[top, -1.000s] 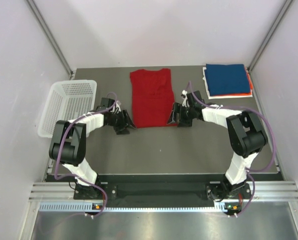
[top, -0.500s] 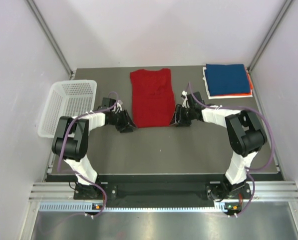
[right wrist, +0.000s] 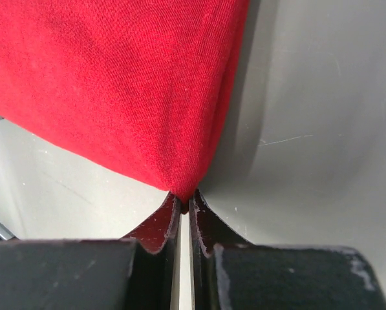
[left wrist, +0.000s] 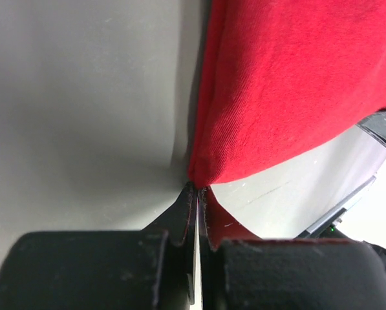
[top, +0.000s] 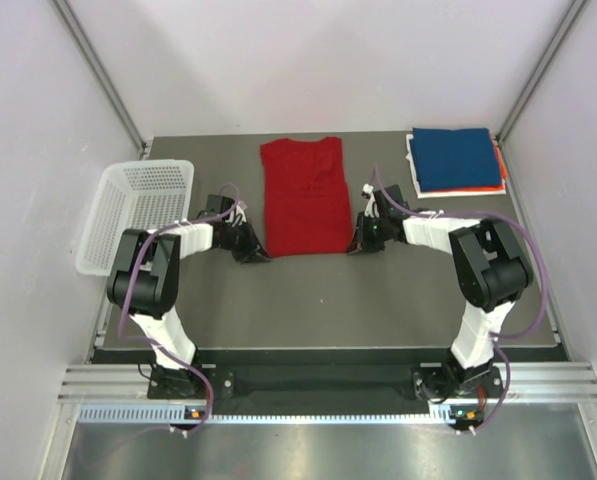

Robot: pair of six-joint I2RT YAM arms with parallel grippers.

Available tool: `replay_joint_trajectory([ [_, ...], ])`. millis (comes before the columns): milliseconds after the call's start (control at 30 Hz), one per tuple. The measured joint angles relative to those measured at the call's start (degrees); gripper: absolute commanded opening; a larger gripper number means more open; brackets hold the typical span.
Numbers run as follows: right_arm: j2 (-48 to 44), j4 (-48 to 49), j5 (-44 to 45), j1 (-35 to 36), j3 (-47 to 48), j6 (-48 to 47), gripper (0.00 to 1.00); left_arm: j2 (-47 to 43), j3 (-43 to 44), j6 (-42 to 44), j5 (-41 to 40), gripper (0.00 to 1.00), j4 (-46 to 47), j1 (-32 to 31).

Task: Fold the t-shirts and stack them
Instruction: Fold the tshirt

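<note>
Pinching the near corners of the red t-shirt (top: 303,197), both are clenched on the cloth: left tool (left wrist: 196,192) on its left corner, right tool (right wrist: 185,199) on its right. It lies flat mid-tabletop (top: 328,300), with the dark blue t-shirt (top: 456,158) folded far right.

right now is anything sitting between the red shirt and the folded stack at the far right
Nothing visible: bare table lies between the red shirt and the blue-topped stack, apart from the right arm itself.

Grey table (top: 328,300) w/ red shirt (top: 303,195), folded shirt stack (top: 456,160), mesh basket (top: 138,210).
</note>
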Motion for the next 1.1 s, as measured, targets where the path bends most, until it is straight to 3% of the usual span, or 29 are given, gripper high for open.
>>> replay_joint_trajectory([
  [267, -1.6, 2.0, -0.9, 0.0, -3.0, 0.0, 0.0, -4.6, -0.5, -0.8, -5.6, 0.0, -4.7, -0.1],
  [300, -2.0, 2.3, -1.1, 0.0, -3.6, 0.2, 0.0, -5.3, -0.6, -0.9, -6.4, 0.07, -5.4, -0.1],
  [333, -2.5, 2.5, -1.3, 0.0, -4.3, 0.4, 0.0, -5.8, -0.6, -0.8, -6.8, 0.29, -5.9, -0.1],
  [367, -2.8, 2.7, -1.5, 0.0, -4.9, 0.7, 0.09, -6.2, -0.6, -0.6, -7.2, 0.37, -6.3, -0.1],
  [467, -3.6, 3.3, -1.7, 0.0, -5.9, 1.6, 0.31, -6.5, -0.8, -1.3, -7.9, 0.46, -7.0, -0.1],
  [500, -3.9, 3.4, -2.1, 0.0, -6.0, 1.9, 0.46, -6.5, -1.0, -1.5, -8.0, 0.48, -7.1, 0.0],
  [700, -5.3, 3.9, -2.0, 0.0, -6.1, 3.6, 0.59, -6.5, -1.7, -2.0, -6.5, 0.55, -7.1, 0.0],
  [833, -5.5, 4.2, -1.9, 0.0, -6.1, 5.0, 0.6, -6.3, -1.7, -2.0, -4.8, 0.55, -6.0, 0.2],
  [1100, -4.9, 4.9, -1.7, 0.0, -6.5, 6.8, 0.45, -3.8, -1.5, -2.4, -1.4, 0.52, -3.3, 0.6],
])
